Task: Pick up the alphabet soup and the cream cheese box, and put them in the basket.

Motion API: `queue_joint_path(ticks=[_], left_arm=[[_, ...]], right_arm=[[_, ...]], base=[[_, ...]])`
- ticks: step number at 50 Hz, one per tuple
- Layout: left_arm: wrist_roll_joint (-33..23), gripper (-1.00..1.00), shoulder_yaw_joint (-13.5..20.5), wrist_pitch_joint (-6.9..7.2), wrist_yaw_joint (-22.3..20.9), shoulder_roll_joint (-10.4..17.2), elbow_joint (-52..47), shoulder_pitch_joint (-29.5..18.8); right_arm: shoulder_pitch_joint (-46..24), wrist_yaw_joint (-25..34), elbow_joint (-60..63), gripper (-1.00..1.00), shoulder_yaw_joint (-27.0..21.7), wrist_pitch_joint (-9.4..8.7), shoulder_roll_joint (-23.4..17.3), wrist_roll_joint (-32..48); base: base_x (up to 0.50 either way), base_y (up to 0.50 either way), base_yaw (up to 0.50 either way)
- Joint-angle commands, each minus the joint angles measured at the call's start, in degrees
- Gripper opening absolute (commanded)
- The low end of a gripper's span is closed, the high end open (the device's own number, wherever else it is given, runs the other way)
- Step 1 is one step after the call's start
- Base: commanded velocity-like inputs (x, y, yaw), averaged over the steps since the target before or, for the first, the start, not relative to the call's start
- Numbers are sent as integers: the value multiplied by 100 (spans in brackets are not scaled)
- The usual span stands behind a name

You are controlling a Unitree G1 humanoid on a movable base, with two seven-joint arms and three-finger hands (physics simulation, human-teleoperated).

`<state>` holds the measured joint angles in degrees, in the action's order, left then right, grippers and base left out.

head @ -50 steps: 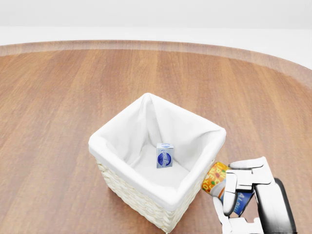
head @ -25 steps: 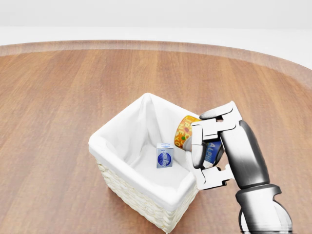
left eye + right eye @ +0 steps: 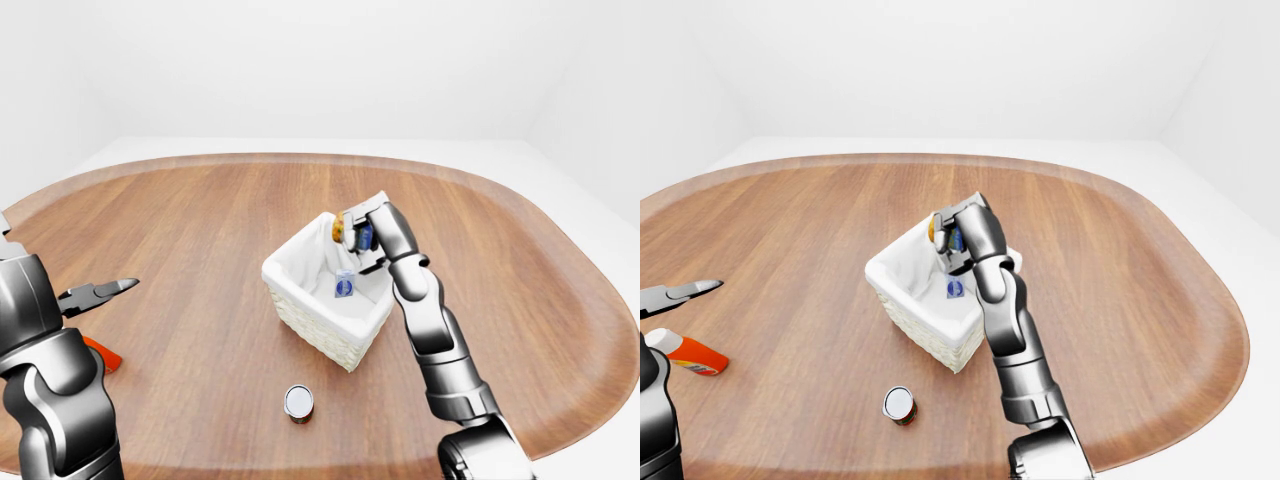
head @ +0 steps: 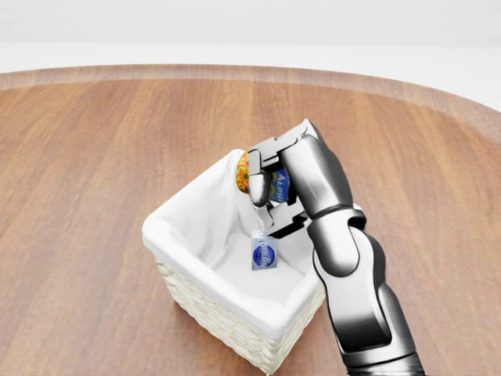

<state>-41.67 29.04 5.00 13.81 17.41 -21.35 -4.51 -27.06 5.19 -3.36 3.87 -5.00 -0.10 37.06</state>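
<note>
The head view is looking steeply down from close above, with the basket sitting just below its centre toward 6 o'clock. The two eye views are looking from farther away and are taking in the whole table. All three are sharing the basket; the right-eye view is showing it shifted slightly toward 9 o'clock.

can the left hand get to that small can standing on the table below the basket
Probably yes. The small upright can stands alone on the wooden table, nothing around it, and the left hand hovers empty nearby.
</note>
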Motion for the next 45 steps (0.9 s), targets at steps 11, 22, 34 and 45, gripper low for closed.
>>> queue_joint_path(ticks=[11, 22, 34, 45], left_arm=[[4, 100, -4, 0, -10, 6, 2, -3], [0, 100, 4, 0, -30, 9, -18, -2], [-5, 100, 3, 0, -23, 8, -33, -15], [26, 100, 16, 0, 47, 13, 35, -15]], right_arm=[[-2422, -627, -3264, -100, 63, 0, 172, 568], [-3010, -396, -4676, -100, 140, 0, 7, 1090], [-3525, 887, -5268, -100, 222, 0, 24, 1847], [-3936, 1775, -5767, -100, 240, 0, 13, 1968]], base=[[0, 0, 0], [0, 0, 0], [0, 0, 0], [0, 0, 0]])
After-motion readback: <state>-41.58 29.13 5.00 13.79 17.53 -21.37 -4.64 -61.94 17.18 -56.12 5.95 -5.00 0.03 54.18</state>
